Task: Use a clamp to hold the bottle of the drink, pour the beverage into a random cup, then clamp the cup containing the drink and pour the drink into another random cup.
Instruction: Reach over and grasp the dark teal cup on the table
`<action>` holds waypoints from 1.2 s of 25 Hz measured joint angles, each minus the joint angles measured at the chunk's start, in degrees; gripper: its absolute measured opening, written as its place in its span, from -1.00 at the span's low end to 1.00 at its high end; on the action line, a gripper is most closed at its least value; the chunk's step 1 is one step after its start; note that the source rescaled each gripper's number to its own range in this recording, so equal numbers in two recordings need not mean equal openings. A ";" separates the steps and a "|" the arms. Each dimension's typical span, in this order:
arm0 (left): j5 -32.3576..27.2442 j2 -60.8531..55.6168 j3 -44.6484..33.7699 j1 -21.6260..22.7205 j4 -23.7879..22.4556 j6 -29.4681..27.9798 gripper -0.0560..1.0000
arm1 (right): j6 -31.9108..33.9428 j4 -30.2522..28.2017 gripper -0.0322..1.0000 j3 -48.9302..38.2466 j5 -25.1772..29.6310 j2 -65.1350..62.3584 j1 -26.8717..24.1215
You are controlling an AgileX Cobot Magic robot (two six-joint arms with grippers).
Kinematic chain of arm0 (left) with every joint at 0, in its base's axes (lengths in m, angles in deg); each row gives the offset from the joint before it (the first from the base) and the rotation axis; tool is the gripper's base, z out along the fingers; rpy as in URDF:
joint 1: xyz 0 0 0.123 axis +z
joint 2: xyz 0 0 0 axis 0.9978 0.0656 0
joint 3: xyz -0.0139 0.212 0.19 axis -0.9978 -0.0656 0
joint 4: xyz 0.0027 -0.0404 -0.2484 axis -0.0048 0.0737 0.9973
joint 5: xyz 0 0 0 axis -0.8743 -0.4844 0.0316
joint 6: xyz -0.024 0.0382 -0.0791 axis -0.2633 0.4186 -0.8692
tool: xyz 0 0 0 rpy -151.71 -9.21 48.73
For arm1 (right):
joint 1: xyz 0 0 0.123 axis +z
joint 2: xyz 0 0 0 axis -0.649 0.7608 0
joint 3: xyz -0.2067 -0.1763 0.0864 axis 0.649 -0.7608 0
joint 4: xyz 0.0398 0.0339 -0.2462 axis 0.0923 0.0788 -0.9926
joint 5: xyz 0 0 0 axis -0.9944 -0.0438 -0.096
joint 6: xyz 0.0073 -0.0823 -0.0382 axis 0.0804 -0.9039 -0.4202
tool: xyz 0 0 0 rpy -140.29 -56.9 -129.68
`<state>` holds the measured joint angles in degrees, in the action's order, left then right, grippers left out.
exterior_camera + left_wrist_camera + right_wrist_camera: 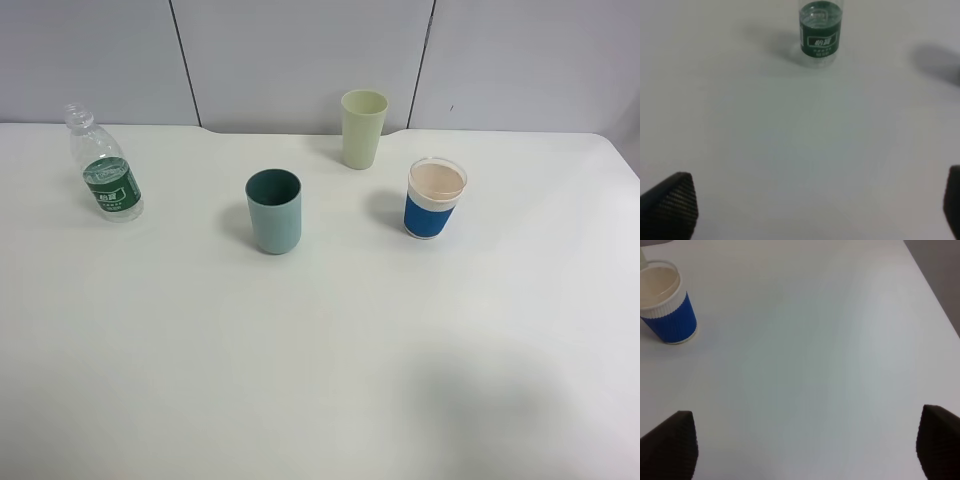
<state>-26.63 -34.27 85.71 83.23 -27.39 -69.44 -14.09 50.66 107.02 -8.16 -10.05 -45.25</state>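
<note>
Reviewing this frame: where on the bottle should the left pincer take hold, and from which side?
Probably the labelled middle of the bottle, with the jaws level, coming in from the side that the left pincer faces. The bottle stands upright, and its body is round and straight there, while the neck is narrow. The teal cup stands well apart, so it should not get in the way.

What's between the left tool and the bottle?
Only bare table lies between the left tool and the bottle, as the left wrist view shows.

Blue/white cup (666, 305) upright on white table (815, 340), at frame edge; R gripper (805, 447) w/ jaws wide apart.
</note>
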 joint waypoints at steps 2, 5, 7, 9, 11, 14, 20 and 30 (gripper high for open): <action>0.00 0.00 0.00 0.00 0.00 0.00 1.00 | 0.00 0.00 0.44 0.00 0.00 0.00 0.00; 0.00 0.00 0.00 0.00 0.00 0.00 1.00 | 0.00 0.00 0.44 0.00 0.00 0.00 0.00; 0.00 0.00 0.00 0.00 0.00 0.00 1.00 | 0.00 0.00 0.44 0.00 0.00 0.00 0.00; 0.00 0.00 0.00 0.00 0.00 0.00 1.00 | 0.00 0.00 0.44 0.00 0.00 0.00 0.00; 0.00 0.00 0.00 0.00 0.00 0.00 1.00 | 0.00 0.00 0.44 0.00 0.00 0.00 0.00; 0.00 0.00 0.00 0.00 0.00 0.00 1.00 | 0.00 0.00 0.44 0.00 0.00 0.00 0.00; 0.00 0.00 0.00 0.00 0.00 0.00 1.00 | 0.00 0.00 0.44 0.00 0.00 0.00 0.00; 0.00 0.00 0.00 0.00 0.00 0.00 1.00 | -0.01 0.00 0.44 0.00 0.00 0.00 0.00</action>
<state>-26.63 -34.27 85.71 83.23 -27.39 -69.44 -14.10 50.66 107.02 -8.16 -10.05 -45.25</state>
